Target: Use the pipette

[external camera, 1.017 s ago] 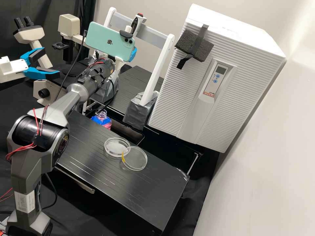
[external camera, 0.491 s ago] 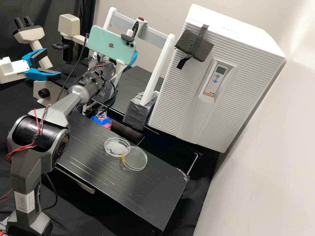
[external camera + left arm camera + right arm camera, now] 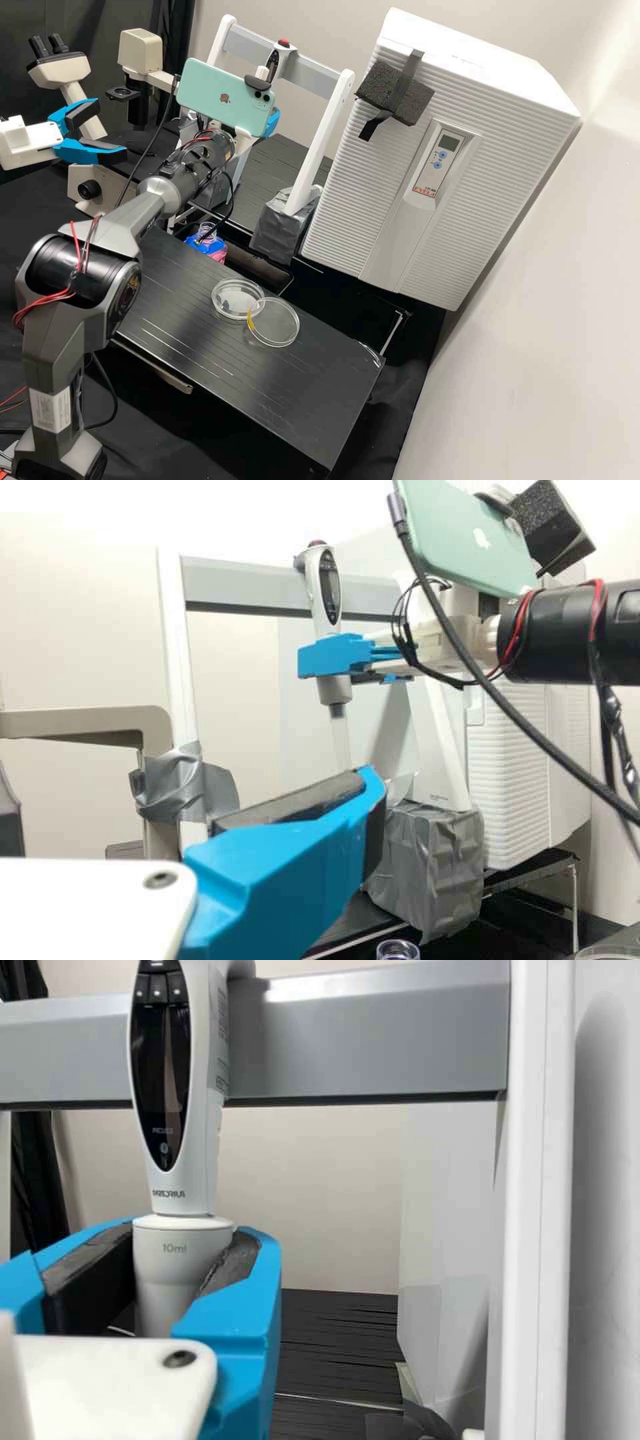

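A white pipette (image 3: 272, 63) with a dark display and red top button stands upright in front of the rack's grey crossbar (image 3: 313, 72). My right gripper (image 3: 268, 112) is shut on its lower body. In the right wrist view the blue fingers (image 3: 240, 1290) flank the pipette (image 3: 180, 1110) on both sides. From the left wrist view, the pipette (image 3: 327, 590) hangs from the right gripper (image 3: 340, 660), its shaft pointing down. My left gripper (image 3: 105, 130) stands open at the far left near the microscope, holding nothing; one of its fingers (image 3: 290, 850) shows close up.
Two clear petri dishes (image 3: 238, 298) (image 3: 274, 322), one with a yellow mark on its rim, lie on the black ribbed platform (image 3: 300, 393). An open bottle of pink liquid (image 3: 209, 241) stands behind it. A large white machine (image 3: 440, 153) fills the right; a microscope (image 3: 63, 70) stands far left.
The right wrist has shifted slightly down, and the pipette has come down a little with it. The left gripper has edged a bit to the right.
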{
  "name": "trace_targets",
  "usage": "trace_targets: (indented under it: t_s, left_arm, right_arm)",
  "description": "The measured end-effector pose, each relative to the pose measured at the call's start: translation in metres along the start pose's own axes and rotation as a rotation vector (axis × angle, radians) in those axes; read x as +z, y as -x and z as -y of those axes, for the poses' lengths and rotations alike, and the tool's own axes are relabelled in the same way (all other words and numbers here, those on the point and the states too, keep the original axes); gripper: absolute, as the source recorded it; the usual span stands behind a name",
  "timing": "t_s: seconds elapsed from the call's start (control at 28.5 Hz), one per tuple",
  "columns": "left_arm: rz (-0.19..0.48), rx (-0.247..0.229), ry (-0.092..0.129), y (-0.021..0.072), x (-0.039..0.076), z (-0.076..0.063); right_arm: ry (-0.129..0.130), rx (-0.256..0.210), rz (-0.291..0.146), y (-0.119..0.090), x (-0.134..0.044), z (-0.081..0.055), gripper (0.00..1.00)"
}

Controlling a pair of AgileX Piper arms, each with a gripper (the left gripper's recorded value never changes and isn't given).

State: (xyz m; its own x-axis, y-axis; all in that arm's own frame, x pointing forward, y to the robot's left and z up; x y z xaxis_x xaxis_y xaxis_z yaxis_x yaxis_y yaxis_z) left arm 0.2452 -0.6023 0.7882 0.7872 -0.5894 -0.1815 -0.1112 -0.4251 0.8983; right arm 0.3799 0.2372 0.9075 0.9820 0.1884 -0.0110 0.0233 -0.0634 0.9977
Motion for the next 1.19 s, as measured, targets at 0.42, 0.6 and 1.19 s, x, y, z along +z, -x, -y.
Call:
trace_targets:
  t_s: [0.42,0.6,1.19]
  left_arm:
    - [0.000,0.000,0.000,0.0000,0.000,0.000]
    - [0.000,0.000,0.000,0.0000,0.000,0.000]
    - [-0.002,-0.010,0.003,0.0025,0.000,0.003]
  right_arm:
    - [0.068,0.022,0.022,-0.008,0.007,0.006,1.00]
    - [0.076,0.016,0.031,-0.011,0.010,0.008,1.00]
    - [0.058,-0.017,0.033,0.013,0.010,0.017,1.00]
